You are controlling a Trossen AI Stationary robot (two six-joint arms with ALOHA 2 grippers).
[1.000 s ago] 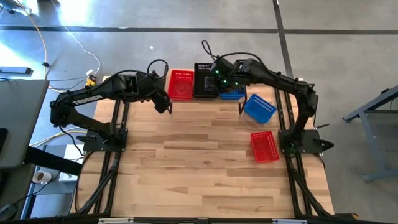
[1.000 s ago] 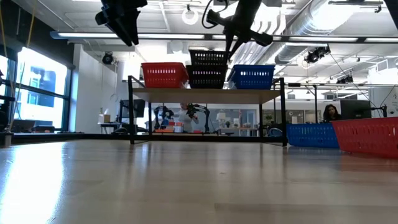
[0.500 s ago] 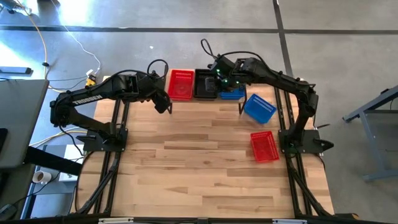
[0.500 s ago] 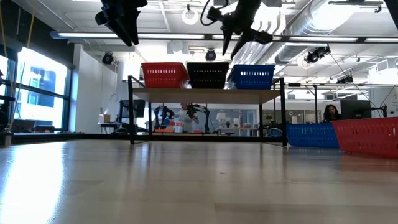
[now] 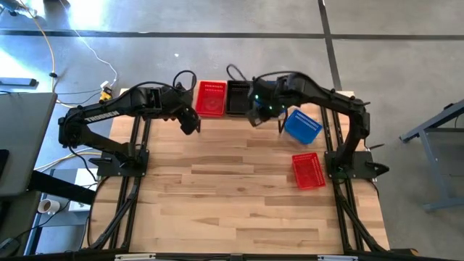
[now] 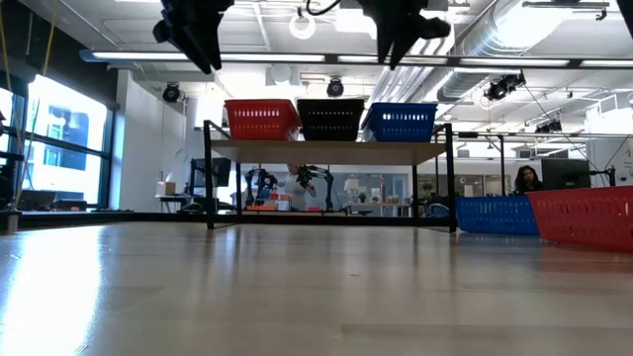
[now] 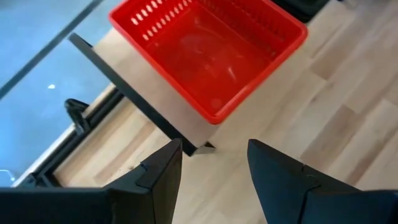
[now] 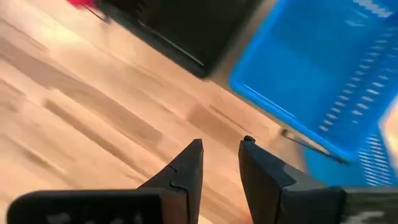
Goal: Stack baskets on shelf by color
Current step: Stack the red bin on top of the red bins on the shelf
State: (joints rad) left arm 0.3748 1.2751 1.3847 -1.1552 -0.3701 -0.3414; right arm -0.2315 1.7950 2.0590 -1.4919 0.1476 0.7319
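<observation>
Both arms are reaching toward the shelf (image 6: 326, 148) at the back of the desk (image 5: 239, 188). The left gripper (image 5: 190, 125) is hanging just in front of the red stack (image 5: 211, 98), fingers (image 7: 155, 180) apart, nothing in them. The right gripper (image 5: 253, 117) is sitting in front of the black stack (image 5: 238, 98), fingers (image 8: 186, 168) apart and empty too. The low view is showing red, black and blue baskets (image 6: 402, 121) lined up on the shelf; the overhead is showing a loose blue basket (image 5: 302, 125) and a loose red basket (image 5: 308, 170) lying on the desk by the right arm
</observation>
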